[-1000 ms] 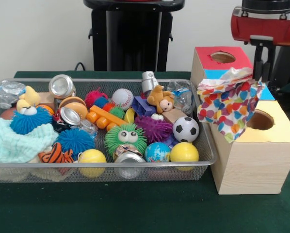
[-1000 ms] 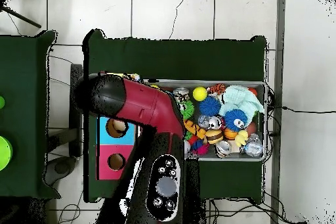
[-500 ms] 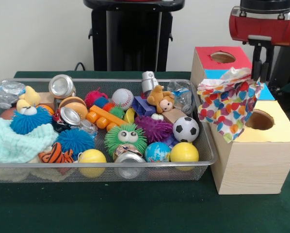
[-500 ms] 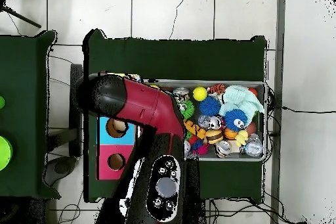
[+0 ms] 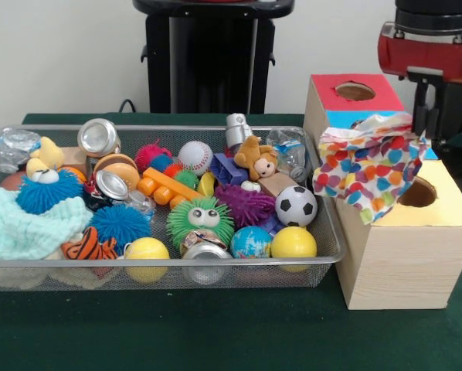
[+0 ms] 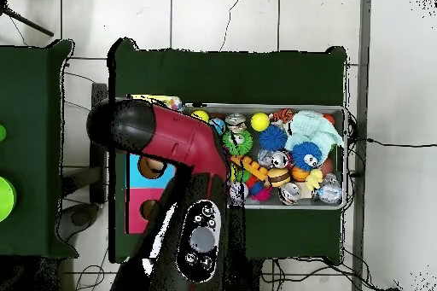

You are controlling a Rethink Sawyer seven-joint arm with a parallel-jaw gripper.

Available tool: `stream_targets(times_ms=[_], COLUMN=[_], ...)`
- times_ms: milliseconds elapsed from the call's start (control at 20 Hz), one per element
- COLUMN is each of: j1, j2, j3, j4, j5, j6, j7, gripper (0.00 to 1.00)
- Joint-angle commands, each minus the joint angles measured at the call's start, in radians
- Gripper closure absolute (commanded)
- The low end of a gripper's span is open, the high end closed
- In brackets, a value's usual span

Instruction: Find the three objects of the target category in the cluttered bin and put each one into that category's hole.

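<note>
Holding a heart-print cloth (image 5: 368, 166) up in the gripper (image 5: 430, 127), pinched narrow on the fabric's upper right edge as far as the front view lets on (hidden under the arm from overhead). Kept high enough for the cloth to hang free, draped across the near corner of the yellow-topped box (image 5: 405, 259) and just left of its hole (image 5: 418, 193), presumably for lining up a drop into that opening. Moving slowly above the yellow-topped box and well clear of the toys, so nothing else gets dragged along. To the cloth's left, the bin (image 5: 215, 264): wide, shallow, silver wire mesh with a metal rim, sitting on the green table (image 5: 215, 332) and touching or nearly touching the yellow-topped box at its right end. Crammed to the rim with spiky balls, a soccer ball (image 5: 297, 205), cans and a pale knitted piece (image 5: 18, 228), likely another cloth worth fetching
</note>
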Motion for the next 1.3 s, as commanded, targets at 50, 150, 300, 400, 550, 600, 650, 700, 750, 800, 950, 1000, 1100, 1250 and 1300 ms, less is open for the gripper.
stream_targets(times_ms=[50,150,300,400,550,600,650,700,750,800,950,1000,1100,1250,1300], j1=[0.037,0.038,0.043,0.041,0.013,0.002,-0.01,-0.019,-0.025,-0.034,-0.074,-0.077,-0.083,-0.07,-0.066], j2=[0.087,0.097,0.116,0.127,0.146,0.151,0.153,0.158,0.161,0.165,0.171,0.174,0.182,0.19,0.192], j3=[-0.008,-0.004,-0.008,-0.008,0.022,0.034,0.045,0.054,0.057,0.067,0.116,0.12,0.131,0.121,0.12], j4=[0.093,0.091,0.077,0.071,0.075,0.078,0.083,0.084,0.085,0.088,0.103,0.102,0.101,0.094,0.094], j5=[0.056,0.067,0.071,0.068,0.066,0.064,0.063,0.061,0.058,0.055,0.058,0.051,0.043,0.037,0.038], j6=[-0.028,-0.036,-0.045,-0.064,-0.121,-0.143,-0.16,-0.176,-0.19,-0.208,-0.25,-0.266,-0.289,-0.307,-0.311], j7=[0.388,0.395,0.407,0.407,0.372,0.358,0.344,0.332,0.324,0.311,0.272,0.27,0.269,0.293,0.299], gripper=[1.0,1.0,1.0,1.0,1.0,1.0,1.0,1.0,1.0,1.0,1.0,1.0,1.0,1.0,1.0])
